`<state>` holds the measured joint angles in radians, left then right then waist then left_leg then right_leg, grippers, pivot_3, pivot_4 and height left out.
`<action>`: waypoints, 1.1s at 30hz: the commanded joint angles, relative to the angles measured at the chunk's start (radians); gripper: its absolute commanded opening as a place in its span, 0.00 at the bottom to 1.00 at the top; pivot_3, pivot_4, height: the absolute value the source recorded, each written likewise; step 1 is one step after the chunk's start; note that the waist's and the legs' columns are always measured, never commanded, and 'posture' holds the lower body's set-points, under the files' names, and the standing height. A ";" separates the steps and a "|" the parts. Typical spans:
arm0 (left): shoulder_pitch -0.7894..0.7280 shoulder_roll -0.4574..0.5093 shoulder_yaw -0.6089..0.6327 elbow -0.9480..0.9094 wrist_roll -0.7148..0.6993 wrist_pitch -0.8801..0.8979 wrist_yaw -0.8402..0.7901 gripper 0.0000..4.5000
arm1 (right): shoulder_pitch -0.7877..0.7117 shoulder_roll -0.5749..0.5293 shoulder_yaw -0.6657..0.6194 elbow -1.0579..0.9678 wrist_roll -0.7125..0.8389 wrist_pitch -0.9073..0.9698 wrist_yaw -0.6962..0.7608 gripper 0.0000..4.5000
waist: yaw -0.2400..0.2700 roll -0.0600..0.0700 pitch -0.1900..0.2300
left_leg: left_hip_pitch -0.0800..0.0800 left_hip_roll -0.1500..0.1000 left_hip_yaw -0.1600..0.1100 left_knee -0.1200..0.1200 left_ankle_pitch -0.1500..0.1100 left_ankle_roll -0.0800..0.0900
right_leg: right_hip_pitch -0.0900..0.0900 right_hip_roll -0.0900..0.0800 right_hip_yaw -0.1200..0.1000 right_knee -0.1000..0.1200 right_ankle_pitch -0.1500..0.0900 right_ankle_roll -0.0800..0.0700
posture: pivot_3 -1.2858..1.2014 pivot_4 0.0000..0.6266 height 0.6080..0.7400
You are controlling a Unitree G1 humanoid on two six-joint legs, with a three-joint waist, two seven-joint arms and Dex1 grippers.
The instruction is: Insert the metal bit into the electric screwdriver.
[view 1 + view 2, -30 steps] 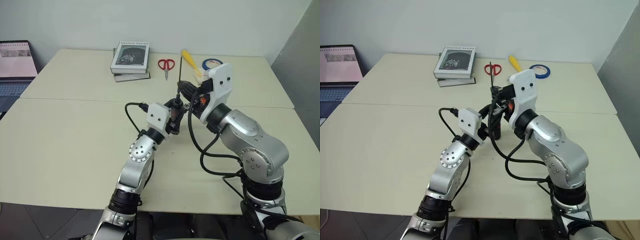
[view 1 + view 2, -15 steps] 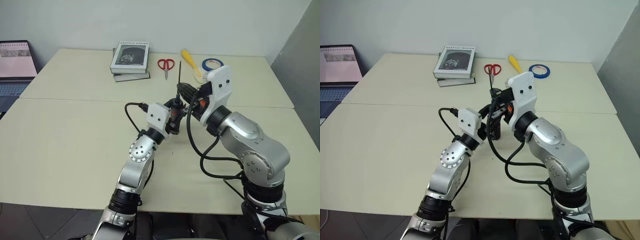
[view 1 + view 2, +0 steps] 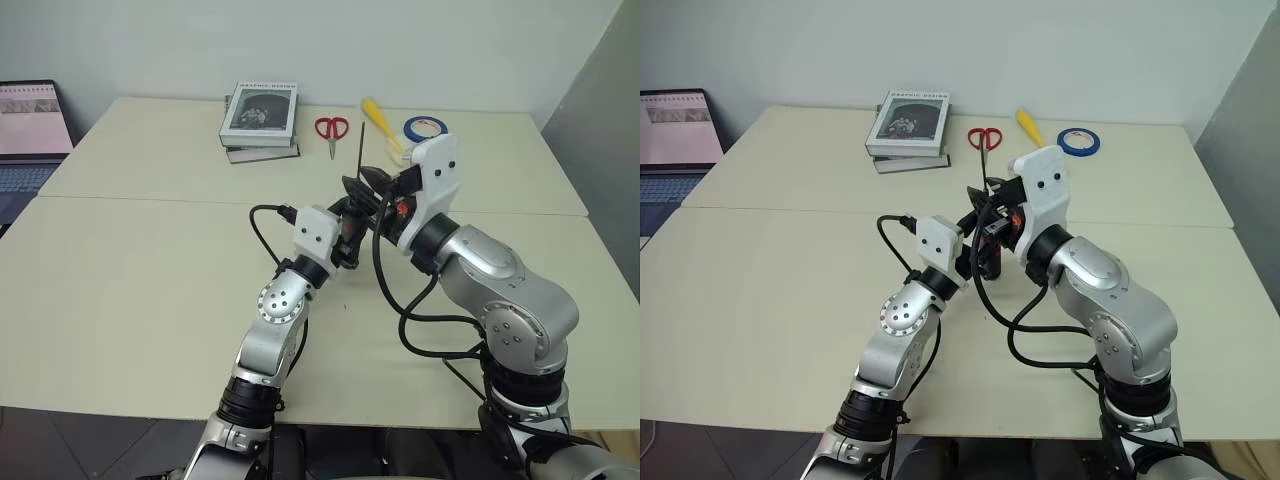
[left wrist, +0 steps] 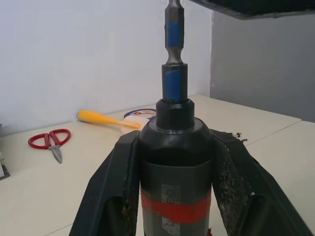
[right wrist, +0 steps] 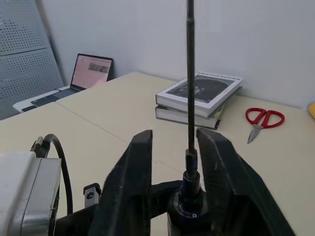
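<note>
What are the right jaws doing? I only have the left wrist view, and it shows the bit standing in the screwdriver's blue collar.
Observer: The right gripper's jaws stand apart, much wider than the metal bit, which rises between them.
Operator: My view cuts off the top of the bit. Is anything on it?
Observer: No. In the left eye view the whole rod stands upright out of the electric screwdriver, with its top end free above both arms.
Operator: Is there anything off to the left I should know about?
Observer: An open laptop sits at the robot's far left, well away from both arms.
</note>
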<state>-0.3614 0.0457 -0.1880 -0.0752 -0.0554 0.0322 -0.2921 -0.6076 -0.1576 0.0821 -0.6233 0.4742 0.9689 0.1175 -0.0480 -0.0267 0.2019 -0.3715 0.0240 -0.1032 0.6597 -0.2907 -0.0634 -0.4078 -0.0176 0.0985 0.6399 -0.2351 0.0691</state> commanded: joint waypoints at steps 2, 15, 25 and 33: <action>-0.007 0.005 0.005 -0.011 0.012 -0.004 0.006 0.37 | -0.017 0.004 -0.022 -0.024 0.013 -0.009 0.009 0.58 | 0.000 0.000 0.000 | -0.001 0.000 0.000 0.000 0.000 0.000 | -0.001 0.000 0.000 0.000 0.001 0.001 | 0.52 0.24 1.00; -0.015 0.019 0.020 -0.002 -0.001 -0.012 -0.006 0.37 | 0.004 -0.102 -0.167 -0.049 0.114 -0.024 0.126 0.97 | -0.002 0.000 0.000 | -0.006 0.000 -0.002 0.000 0.000 0.000 | -0.004 0.000 -0.002 -0.002 0.003 0.005 | 0.52 0.24 1.00; -0.110 0.097 0.039 -0.022 0.007 -0.013 -0.048 0.37 | 0.104 -0.388 -0.383 -0.091 0.376 0.009 0.355 0.97 | -0.004 0.001 0.001 | -0.011 0.000 -0.002 0.000 0.000 0.000 | -0.004 0.000 -0.001 -0.011 0.006 0.009 | 0.52 0.24 1.00; -0.333 0.385 -0.010 0.038 0.098 0.121 -0.297 0.37 | 0.260 -0.647 -0.461 -0.128 0.464 -0.010 0.529 0.97 | 0.012 0.002 0.002 | -0.014 -0.001 -0.002 0.000 0.000 0.000 | -0.005 -0.001 -0.002 -0.013 0.006 0.009 | 0.52 0.24 1.00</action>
<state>-0.6466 0.3851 -0.1692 -0.0384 0.0255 0.1364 -0.4961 -0.3622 -0.7650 -0.3380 -0.7139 0.9135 0.9862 0.5996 -0.0355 -0.0252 0.2042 -0.3850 0.0232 -0.1052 0.6596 -0.2908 -0.0632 -0.4125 -0.0182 0.0970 0.6266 -0.2296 0.0780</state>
